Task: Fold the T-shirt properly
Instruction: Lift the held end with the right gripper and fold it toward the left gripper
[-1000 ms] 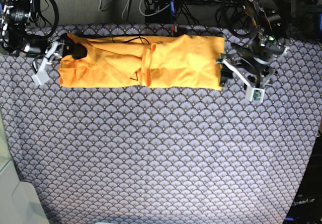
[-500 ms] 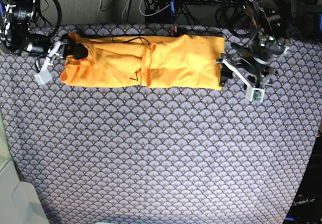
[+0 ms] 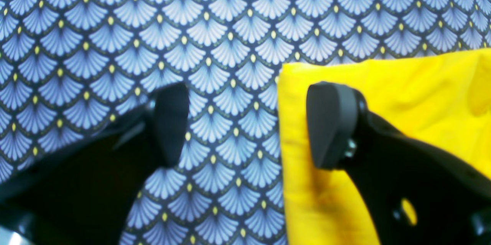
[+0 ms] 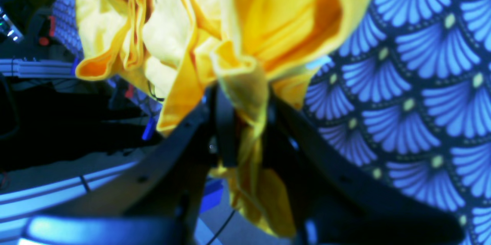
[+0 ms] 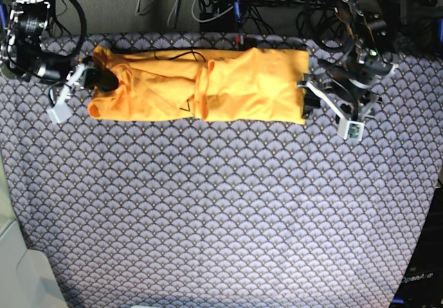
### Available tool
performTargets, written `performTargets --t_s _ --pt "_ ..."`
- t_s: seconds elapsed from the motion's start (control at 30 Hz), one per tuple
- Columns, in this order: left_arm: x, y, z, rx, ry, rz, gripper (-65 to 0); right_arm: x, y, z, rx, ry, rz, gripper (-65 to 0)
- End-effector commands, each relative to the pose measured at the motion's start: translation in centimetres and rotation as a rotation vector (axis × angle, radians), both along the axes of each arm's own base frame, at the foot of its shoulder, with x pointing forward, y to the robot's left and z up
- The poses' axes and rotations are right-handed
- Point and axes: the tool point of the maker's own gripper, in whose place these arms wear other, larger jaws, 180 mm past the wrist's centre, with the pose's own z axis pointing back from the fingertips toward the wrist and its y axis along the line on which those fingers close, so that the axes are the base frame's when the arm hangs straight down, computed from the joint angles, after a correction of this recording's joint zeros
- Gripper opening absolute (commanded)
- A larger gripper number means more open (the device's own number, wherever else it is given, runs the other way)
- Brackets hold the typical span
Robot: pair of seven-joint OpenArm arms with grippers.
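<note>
**A:** What are you looking at across the whole bench?

**B:** You are looking at a blue-grey scallop-patterned cloth [image 5: 221, 211] covering the table, with the plain orange-yellow short-sleeved cotton T-shirt [image 5: 208, 85] lying on it near the far edge, folded into a long band running side to side.

**A:** And what is the right gripper [image 4: 245, 122] doing at its end?

**B:** You are seeing its black jaws pinching a bunched fold of the T-shirt's fabric between them; in the wrist view the cloth is spilling out above and below the grip. From the base view that end of the garment is lifting slightly off the cloth.

**A:** And the left gripper [image 3: 245, 126]?

**B:** You are seeing it standing wide apart, straddling the T-shirt's other end: one black pad [image 3: 332, 122] is hovering over the yellow fabric, the other pad [image 3: 170, 122] over bare patterned cloth. Nothing is sitting between them but the garment's straight edge.
</note>
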Motion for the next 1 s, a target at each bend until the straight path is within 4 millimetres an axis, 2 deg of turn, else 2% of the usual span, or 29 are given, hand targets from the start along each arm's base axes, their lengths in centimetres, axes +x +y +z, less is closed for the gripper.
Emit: performTargets --t_s 0.0,0.1,0.6,0.87,0.97 --pt "0.8 0.1 1.2 -0.004 -0.049 0.0 -18.7 1.1 -0.2 1.4 0.015 -0.058 -0.015 -57.4" --pt "0.8 0.1 1.2 -0.004 -0.049 0.0 -18.7 1.3 0.4 1.4 0.022 -0.065 -0.003 -57.4" --pt "1.3 0.2 1.6 0.0 -0.059 -0.002 -18.6 2.2 7.2 1.8 0.133 -0.13 0.114 -57.7" --pt "1.8 0.4 2.0 0.002 -0.074 0.005 -18.6 2.7 12.8 5.3 0.166 -0.275 0.238 -57.7" --pt "1.8 1.7 2.2 0.007 -0.08 0.045 -18.6 3.0 13.3 5.4 0.164 -0.284 0.242 -57.7"
